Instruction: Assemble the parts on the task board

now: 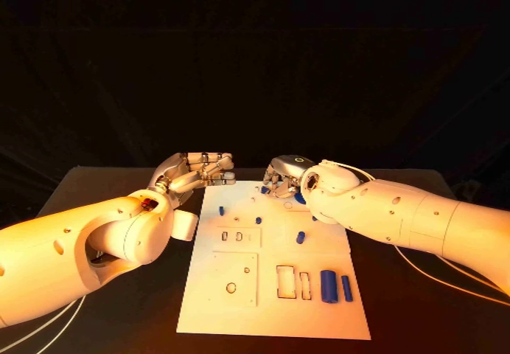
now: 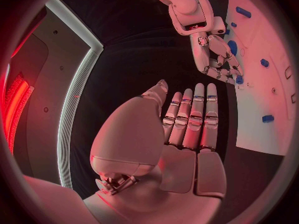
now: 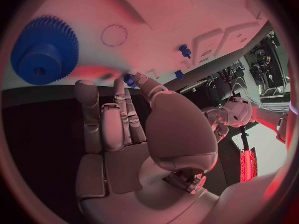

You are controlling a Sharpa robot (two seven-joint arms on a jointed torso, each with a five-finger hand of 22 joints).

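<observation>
small blue peg (image 3: 129, 78): at right hand (image 1: 285, 175) fingertips at task board (image 1: 319, 310) far edge. light, rigid, smooth plastic; likely slippery, best gripped mid-shaft. left hand (image 2: 187, 119) flat, fingers extended, holding nothing.

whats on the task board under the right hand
A small blue part at the right hand's fingertips, with a blue gear beside it on the task board. Whether it is pinched is unclear.
</observation>
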